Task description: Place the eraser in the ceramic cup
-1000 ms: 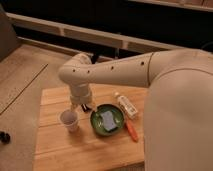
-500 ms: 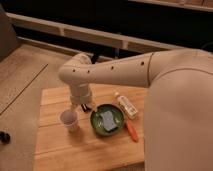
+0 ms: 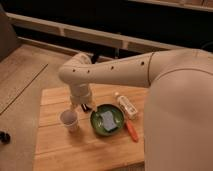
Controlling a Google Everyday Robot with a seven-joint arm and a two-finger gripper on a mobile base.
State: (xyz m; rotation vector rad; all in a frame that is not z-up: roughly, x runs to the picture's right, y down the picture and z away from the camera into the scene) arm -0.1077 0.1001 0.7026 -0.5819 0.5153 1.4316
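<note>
Gripper [image 3: 85, 105] hangs at the end of the cream arm [image 3: 110, 72], left of centre in the frame, low over the wooden table [image 3: 55, 150]. It is just above and to the right of the ceramic cup [image 3: 69, 119] and apart from it. The pincer is part open; whether it is holding anything cannot be told. A dark patch [image 3: 88, 107] shows at its tip; whether this is the eraser cannot be told. The cup stands upright, left of the green bowl [image 3: 96, 125], which holds a blue-grey pad [image 3: 107, 119]. An orange-handled tool [image 3: 131, 132] lies right of the bowl, and a pale bottle [image 3: 125, 105] lies above it.
</note>
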